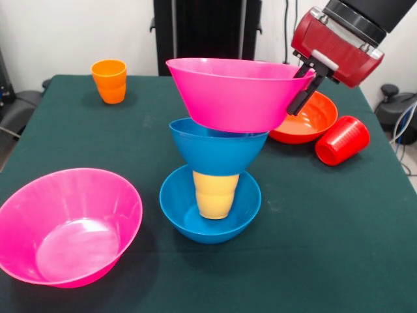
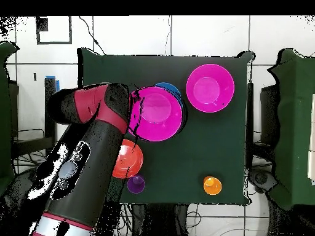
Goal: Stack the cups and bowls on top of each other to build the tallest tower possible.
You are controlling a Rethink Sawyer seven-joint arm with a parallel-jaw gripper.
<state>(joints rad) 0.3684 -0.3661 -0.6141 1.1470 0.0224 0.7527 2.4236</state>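
The dark fingers pinch the right-hand rim of the top pink bowl, one finger running down the outside of its wall; the other I take to be inside the rim, though I can't quite see it from here. The red and black arm comes down to them from above. That pink bowl sits tilted on the tower, its right side a little lower. Under it is a blue bowl, which rests on a yellow cup, and the cup stands upright in a second blue bowl on the green counter. Whether a light blue cup is tucked between the pink and blue bowls I can't tell.

Just right of the tower, behind the fingers, is the orange-red bowl, and a red cup lies on its side against its front right edge. An orange cup stands upright well apart at the far left. The other pink bowl sits empty at the near left. From overhead a purple cup shows beside the orange-red bowl, near the arm.
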